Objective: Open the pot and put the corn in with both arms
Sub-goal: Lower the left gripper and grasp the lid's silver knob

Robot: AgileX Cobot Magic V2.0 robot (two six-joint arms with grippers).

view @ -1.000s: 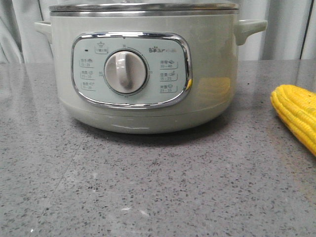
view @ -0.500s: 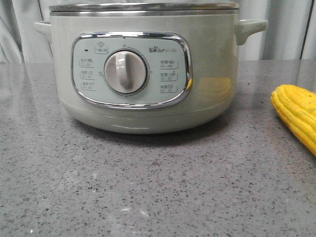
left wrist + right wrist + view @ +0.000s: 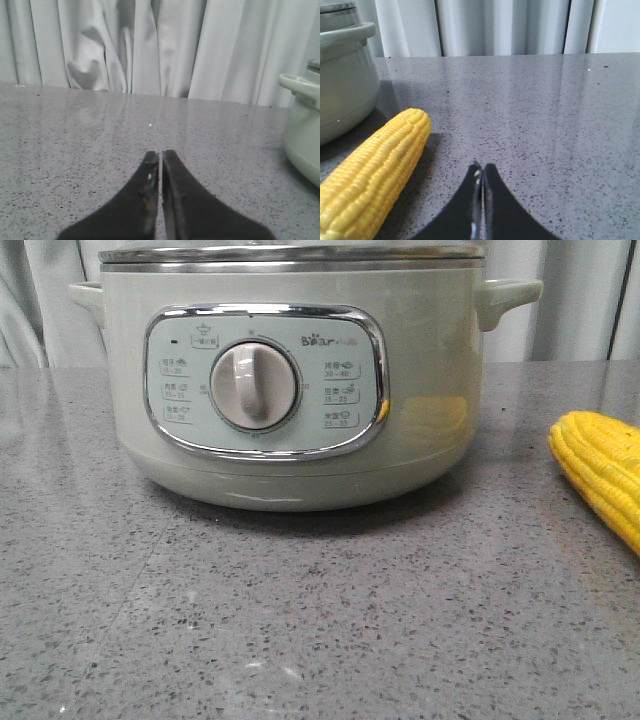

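Note:
The pale-green pot (image 3: 290, 380) stands at the table's middle with its metal-rimmed lid (image 3: 290, 254) on top. It also shows in the left wrist view (image 3: 302, 135) and the right wrist view (image 3: 342, 85). The yellow corn (image 3: 603, 472) lies on the table to the pot's right; it also shows in the right wrist view (image 3: 375, 172). My left gripper (image 3: 160, 155) is shut and empty, low over bare table, apart from the pot's handle (image 3: 297, 87). My right gripper (image 3: 482, 167) is shut and empty, beside the corn without touching it. Neither gripper shows in the front view.
Grey speckled tabletop (image 3: 320, 620) runs all around the pot. White curtains (image 3: 150, 45) hang behind the table's far edge. The pot's side handles (image 3: 508, 298) stick out left and right.

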